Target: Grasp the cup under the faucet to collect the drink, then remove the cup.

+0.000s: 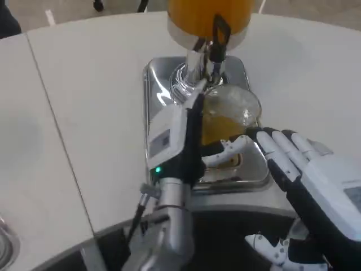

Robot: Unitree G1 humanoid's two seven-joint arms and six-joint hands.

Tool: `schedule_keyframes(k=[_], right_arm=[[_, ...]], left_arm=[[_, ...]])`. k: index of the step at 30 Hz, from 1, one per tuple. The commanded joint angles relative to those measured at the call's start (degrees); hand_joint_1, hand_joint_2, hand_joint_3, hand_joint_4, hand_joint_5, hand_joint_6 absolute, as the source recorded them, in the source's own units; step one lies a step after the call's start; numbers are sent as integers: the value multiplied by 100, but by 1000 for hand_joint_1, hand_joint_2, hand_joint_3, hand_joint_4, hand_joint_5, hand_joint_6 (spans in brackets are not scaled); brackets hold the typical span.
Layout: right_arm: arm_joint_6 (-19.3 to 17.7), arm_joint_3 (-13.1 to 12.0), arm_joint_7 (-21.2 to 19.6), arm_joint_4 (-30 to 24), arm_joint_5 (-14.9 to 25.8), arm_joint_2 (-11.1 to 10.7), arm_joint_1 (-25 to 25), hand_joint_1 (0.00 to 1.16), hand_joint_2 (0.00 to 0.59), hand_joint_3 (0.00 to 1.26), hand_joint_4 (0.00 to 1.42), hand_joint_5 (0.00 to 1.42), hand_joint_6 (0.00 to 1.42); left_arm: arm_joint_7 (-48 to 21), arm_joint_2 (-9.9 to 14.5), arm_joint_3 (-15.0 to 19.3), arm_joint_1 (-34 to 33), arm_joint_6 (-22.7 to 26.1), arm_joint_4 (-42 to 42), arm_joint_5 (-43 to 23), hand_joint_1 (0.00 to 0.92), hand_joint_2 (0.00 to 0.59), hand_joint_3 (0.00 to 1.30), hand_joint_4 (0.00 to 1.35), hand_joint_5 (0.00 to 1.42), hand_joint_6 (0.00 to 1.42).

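Cup (228, 121): upright at frame centre under the faucet (217, 48), part-filled, left robot hand (189, 141) closing on it; right robot hand (293, 155), fingers extended and empty, waits just lower right.

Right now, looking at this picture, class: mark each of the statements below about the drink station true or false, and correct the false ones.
1. The cup holds orange-brown drink. True.
2. The cup stands on the bare white table. False: it stands over the metal tray.
3. The left hand is at the cup. True.
4. The right hand grips the faucet. False: it is beside the cup, fingers extended.
5. The dispenser holds blue liquid. False: it is orange.
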Motion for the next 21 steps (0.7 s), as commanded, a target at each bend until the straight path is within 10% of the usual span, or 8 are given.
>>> schedule_keyframes(k=[1, 7, 21], right_arm=[[-149, -192, 234, -94, -123, 1078, -175, 461, 393, 0, 0, 0, 47], [-164, 339, 283, -94, -714, 1470, -194, 440, 409, 0, 0, 0, 47], [733, 724, 567, -94, -984, 1081, -522, 436, 418, 0, 0, 0, 49]], left_arm=[[631, -443, 13, -59, 332, 574, -11, 507, 50, 592, 824, 1167, 1418], [1287, -609, 229, -115, 22, 891, -324, 594, 68, 1005, 1201, 1415, 1424], [1137, -284, 372, -23, -539, 769, -516, 643, 33, 1148, 1107, 1424, 1424]])
